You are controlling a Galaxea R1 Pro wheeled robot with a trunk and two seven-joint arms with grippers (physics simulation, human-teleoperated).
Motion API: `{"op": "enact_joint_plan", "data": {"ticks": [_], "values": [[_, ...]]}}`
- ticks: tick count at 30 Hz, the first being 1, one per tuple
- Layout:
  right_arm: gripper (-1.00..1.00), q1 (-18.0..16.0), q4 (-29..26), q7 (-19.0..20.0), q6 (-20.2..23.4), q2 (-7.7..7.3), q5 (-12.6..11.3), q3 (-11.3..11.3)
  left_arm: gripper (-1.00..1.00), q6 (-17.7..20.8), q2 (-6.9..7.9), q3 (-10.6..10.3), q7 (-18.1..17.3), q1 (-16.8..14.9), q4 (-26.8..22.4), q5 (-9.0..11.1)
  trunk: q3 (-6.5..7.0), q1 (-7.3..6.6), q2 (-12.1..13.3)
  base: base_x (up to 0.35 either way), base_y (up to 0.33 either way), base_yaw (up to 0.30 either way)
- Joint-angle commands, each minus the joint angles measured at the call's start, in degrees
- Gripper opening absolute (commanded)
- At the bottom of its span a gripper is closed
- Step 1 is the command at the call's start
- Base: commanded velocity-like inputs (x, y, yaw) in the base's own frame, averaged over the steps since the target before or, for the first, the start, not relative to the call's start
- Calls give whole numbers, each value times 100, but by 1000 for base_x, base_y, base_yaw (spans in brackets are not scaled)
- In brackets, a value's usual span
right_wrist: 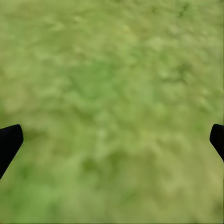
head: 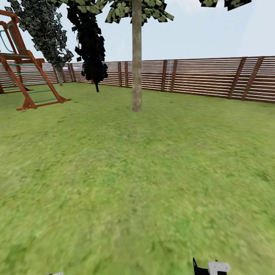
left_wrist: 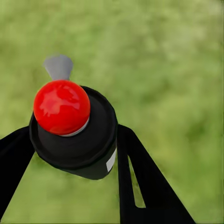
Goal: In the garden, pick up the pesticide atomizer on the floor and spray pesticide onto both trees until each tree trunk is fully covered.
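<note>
- Head view, far left: a wooden play tower (head: 23,68) with a slanted ladder stands on the lawn (head: 126,183), close to the slatted brown fence (head: 206,78) that runs along the back of the garden.
- Just right of the tower, two dark, narrow cypress-like trees (head: 91,46) rise in front of the fence, one grey-green and one nearly black.
- Near the middle, a tree (head: 136,15) with a smooth, bare grey-tan tree trunk (head: 136,65) stands upright on the grass, well out ahead of the robot and clear of the fence behind it; its leafy crown is cut off by the upper edge.
- Further right, the fence continues across open grass, with a bit of foliage hanging into the upper corner.
- At the lower edge of the head view, a small white and black piece of the right arm (head: 214,267) pokes into sight.
- Left wrist view: the left gripper (left_wrist: 74,140) is clamped on the pesticide atomizer (left_wrist: 72,126), a black can with a red ball-shaped cap and a grey nozzle tip, its black fingers (left_wrist: 140,177) pressed against both sides, above blurred grass.
- Right wrist view: the right gripper (right_wrist: 112,140) is spread wide, its two dark fingertips (right_wrist: 9,142) at opposite edges, with nothing between them and grass below.
</note>
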Motion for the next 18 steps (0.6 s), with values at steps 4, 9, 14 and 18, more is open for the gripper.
{"op": "enact_joint_plan", "data": {"ticks": [4,9,14,18], "values": [[100,0,0,0,0,0,0,0,-100,0,0,2,0,1,-1,4,0,0,0,341,0,0],[100,0,0,0,0,0,0,0,-100,0,0,2,0,0,-1,2,0,0,0,342,0,0],[100,0,0,0,0,0,0,0,-100,0,0,5,0,0,-8,1,0,0,0,344,0,0],[100,0,0,0,0,0,0,0,-100,0,0,9,0,0,-9,1,0,0,0,344,0,0]]}}
